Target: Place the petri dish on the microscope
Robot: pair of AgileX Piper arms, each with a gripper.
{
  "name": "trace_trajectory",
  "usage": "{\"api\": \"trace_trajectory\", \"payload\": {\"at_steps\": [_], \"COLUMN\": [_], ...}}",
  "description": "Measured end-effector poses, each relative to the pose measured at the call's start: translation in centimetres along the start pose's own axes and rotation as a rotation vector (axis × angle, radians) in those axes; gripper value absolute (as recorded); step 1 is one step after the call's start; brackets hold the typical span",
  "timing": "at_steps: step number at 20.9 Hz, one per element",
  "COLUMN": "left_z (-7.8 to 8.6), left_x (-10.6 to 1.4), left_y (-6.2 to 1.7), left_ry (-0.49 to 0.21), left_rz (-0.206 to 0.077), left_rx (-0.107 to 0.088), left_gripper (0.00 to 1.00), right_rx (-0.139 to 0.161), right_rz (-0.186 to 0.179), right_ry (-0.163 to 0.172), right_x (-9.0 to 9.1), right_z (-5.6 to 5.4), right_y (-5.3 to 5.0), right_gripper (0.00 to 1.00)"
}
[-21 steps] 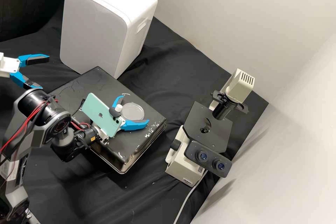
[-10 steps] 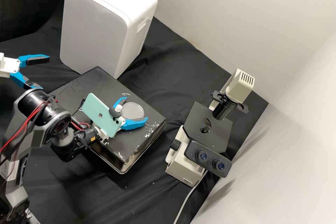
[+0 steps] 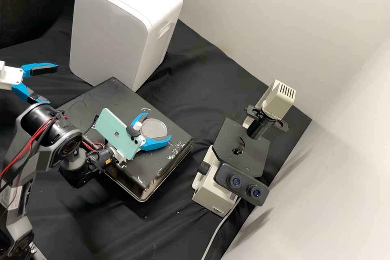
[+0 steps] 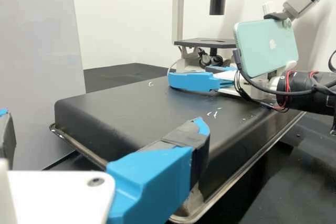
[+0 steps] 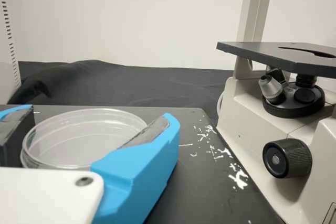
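A clear round petri dish [image 3: 153,129] lies on the black tray [image 3: 101,97] in the middle of the bench. My right gripper [image 3: 157,126] is level with it, blue fingers closed against its rim on both sides. In the right wrist view the dish [image 5: 79,132] sits between the fingers [image 5: 142,150], pressed by the pads. The microscope [image 3: 239,158] stands to the right of the tray, its black stage [image 3: 241,144] bare; the stage [image 5: 283,56] is higher than the dish. My left gripper [image 3: 52,83] hangs open at the tray's far left, holding nothing.
A tall white box [image 3: 122,24] stands behind the tray. White walls close the bench's back and right. A mint-green phone [image 3: 118,133] rides on the right wrist. Black cloth lies between tray and microscope. A grey cable [image 3: 215,235] leaves the microscope's front.
The right gripper's fingers have drawn in slightly around the petri dish. The left arm and the dish have not moved.
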Motion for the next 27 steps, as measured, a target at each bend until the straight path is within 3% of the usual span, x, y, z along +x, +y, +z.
{"api": "trace_trajectory", "payload": {"at_steps": [3,5,8,11,15,20,24,27], "left_z": [0.0,0.0,0.0,0.0,0.0,-0.1,-0.1,-0.1], "left_x": [0.0,0.0,0.0,0.0,0.0,0.1,0.1,0.1], "left_y": [0.00,0.00,0.00,0.00,-0.10,-0.20,-0.20,-0.20], "left_ry": [0.000,0.000,0.000,0.000,0.001,0.002,0.002,0.002], "left_rz": [0.000,0.000,0.000,0.000,-0.005,-0.010,-0.010,-0.010], "left_rx": [0.000,0.000,0.000,0.000,-0.002,-0.004,-0.004,-0.004], "left_gripper": [1.00,1.00,1.00,1.00,1.00,1.00,1.00,1.00], "right_rx": [-0.003,-0.002,0.025,0.064,0.113,0.142,0.166,0.168], "right_rz": [-0.001,0.014,0.046,0.064,0.150,0.227,0.257,0.260], "right_ry": [-0.001,0.004,0.008,-0.016,0.015,0.071,0.080,0.080], "right_x": [0.0,-0.3,-1.2,-2.1,-3.2,-4.5,-5.3,-5.3], "right_z": [0.2,0.1,0.1,0.4,0.0,-0.6,-0.6,-0.5], "right_y": [0.1,0.8,2.1,3.5,6.2,8.6,9.4,9.4], "right_gripper": [0.00,0.00,0.00,0.00,0.00,0.00,0.00,0.00]}}
